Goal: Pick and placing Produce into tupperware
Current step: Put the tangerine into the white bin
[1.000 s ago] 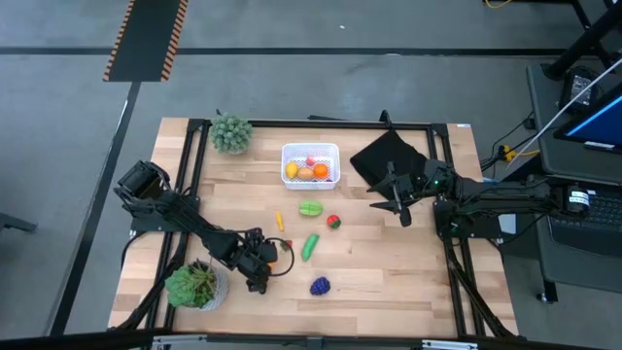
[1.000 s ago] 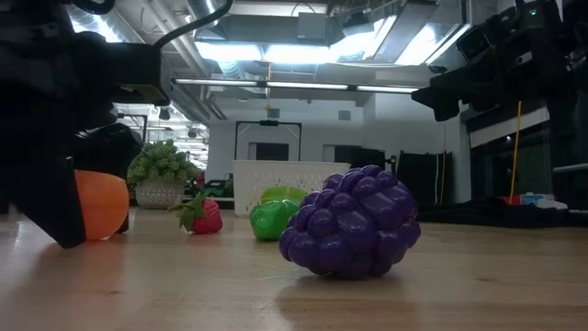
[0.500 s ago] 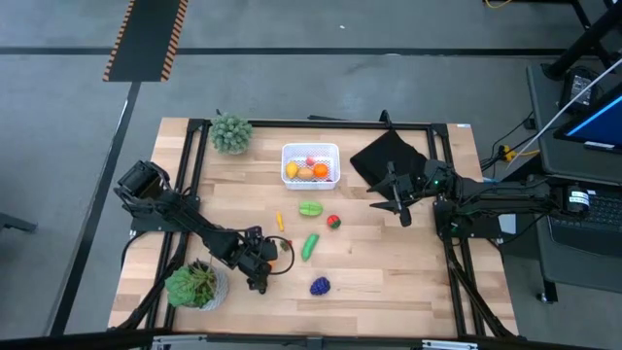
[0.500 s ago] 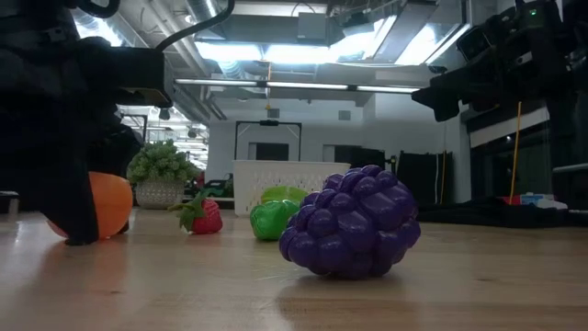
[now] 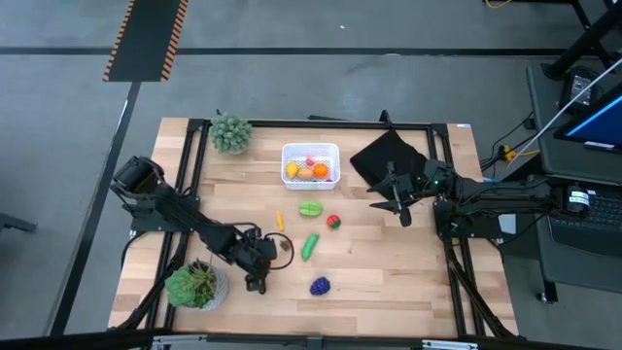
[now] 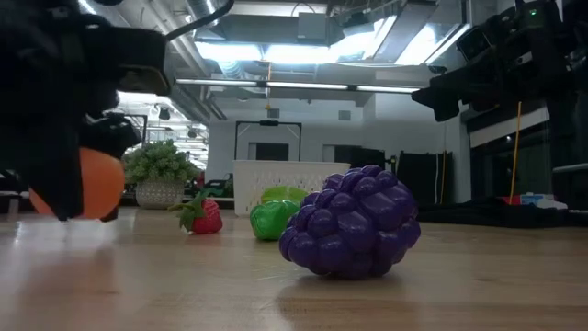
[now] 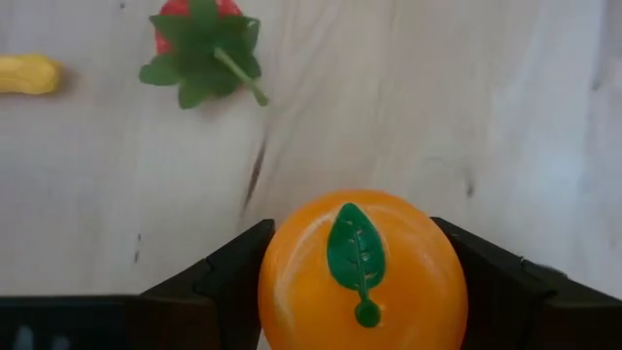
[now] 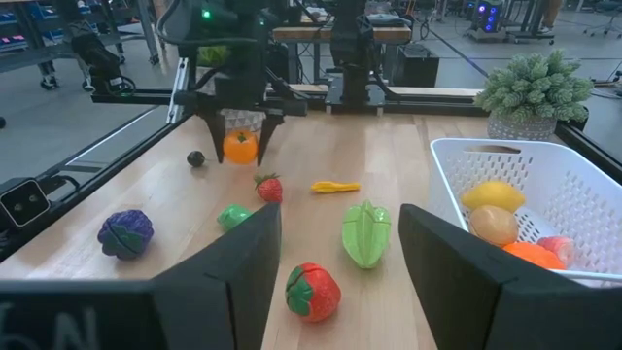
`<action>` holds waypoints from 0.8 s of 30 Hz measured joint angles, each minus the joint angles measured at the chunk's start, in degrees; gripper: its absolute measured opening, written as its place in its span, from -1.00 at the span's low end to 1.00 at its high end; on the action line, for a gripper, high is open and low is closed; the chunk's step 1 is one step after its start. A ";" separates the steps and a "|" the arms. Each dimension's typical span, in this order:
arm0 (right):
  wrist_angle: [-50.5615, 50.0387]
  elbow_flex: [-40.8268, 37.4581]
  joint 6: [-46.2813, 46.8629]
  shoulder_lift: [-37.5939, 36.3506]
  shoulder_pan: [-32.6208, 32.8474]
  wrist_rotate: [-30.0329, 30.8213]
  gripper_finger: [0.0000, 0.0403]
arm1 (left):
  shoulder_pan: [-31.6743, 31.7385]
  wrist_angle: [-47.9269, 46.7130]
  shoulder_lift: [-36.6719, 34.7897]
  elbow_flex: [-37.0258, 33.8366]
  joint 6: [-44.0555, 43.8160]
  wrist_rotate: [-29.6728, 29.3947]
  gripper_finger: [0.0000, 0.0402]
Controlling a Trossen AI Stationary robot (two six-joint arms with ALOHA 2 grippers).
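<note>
The left gripper [image 7: 360, 282] clamps a toy orange [image 7: 362, 270], apparently just off the wooden table [image 5: 389, 267]: the pick step. Next, carry it to the white tupperware [image 5: 310, 164], holding 3 or 4 pieces. A small strawberry [image 7: 200, 44] and yellow piece [image 7: 29, 74] lie between. The right gripper [image 5: 398, 193] waits open beside the black cloth [image 5: 387, 156].
</note>
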 joint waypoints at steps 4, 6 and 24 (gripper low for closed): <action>0.01 0.00 -0.04 0.00 0.00 0.01 0.05 | 0.84 -0.34 -2.32 0.00 1.17 -0.06 0.19; 0.01 -0.02 -0.21 0.00 0.00 0.01 0.05 | 1.30 -0.53 -3.78 0.00 1.82 -0.18 0.19; -0.02 -0.02 -0.50 0.00 0.00 0.01 0.05 | 6.41 -15.35 -21.29 0.09 5.09 -1.43 0.19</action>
